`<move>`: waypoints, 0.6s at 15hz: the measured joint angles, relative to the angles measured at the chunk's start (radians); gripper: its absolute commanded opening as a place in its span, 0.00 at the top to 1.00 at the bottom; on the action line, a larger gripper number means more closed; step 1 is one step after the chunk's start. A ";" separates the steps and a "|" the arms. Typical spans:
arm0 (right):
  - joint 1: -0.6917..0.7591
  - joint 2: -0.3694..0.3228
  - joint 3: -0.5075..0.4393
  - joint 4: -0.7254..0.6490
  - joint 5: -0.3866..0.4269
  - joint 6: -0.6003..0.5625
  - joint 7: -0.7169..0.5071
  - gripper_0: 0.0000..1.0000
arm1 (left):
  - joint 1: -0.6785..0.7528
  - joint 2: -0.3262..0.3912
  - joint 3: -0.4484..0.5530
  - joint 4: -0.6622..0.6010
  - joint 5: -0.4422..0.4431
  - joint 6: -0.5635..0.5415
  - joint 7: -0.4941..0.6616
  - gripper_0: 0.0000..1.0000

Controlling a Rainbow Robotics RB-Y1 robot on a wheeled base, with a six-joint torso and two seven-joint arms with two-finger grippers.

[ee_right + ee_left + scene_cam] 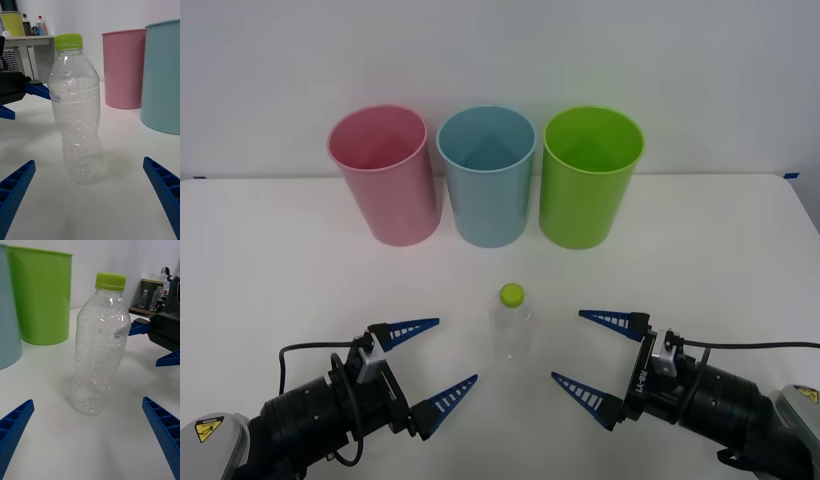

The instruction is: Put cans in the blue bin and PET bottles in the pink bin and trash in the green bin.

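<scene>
A small clear PET bottle (511, 322) with a lime-green cap stands upright on the white table, in front of the three bins. The pink bin (383, 174), blue bin (487, 175) and green bin (591, 176) stand in a row at the back, pink at the left. My left gripper (427, 364) is open to the bottle's left, my right gripper (594, 357) open to its right, neither touching it. The bottle (77, 112) stands between the right fingers, ahead of their tips, with the pink bin (124, 69) and blue bin (162, 77) beyond. Ahead of the left fingers stands the bottle (99, 345), the green bin (40, 296) behind.
The white table (280, 270) stretches wide around the bottle and bins, up to a white wall. A shelf with bottles (30, 26) stands in the room off to the side.
</scene>
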 measured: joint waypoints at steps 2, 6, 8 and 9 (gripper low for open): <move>0.000 0.000 0.000 0.000 0.000 0.000 0.000 0.00 | 0.002 0.001 0.000 0.004 -0.005 0.000 0.000 0.00; 0.000 0.000 0.000 0.000 0.000 0.000 0.000 0.00 | -0.007 0.044 -0.011 0.009 -0.021 -0.004 0.008 0.00; 0.000 0.000 0.000 0.000 0.000 0.000 0.000 0.00 | -0.006 0.049 -0.010 0.009 -0.006 0.000 0.011 0.00; 0.000 0.000 0.000 0.000 0.000 0.000 0.000 0.00 | -0.005 0.049 -0.009 0.009 0.002 0.001 0.013 0.00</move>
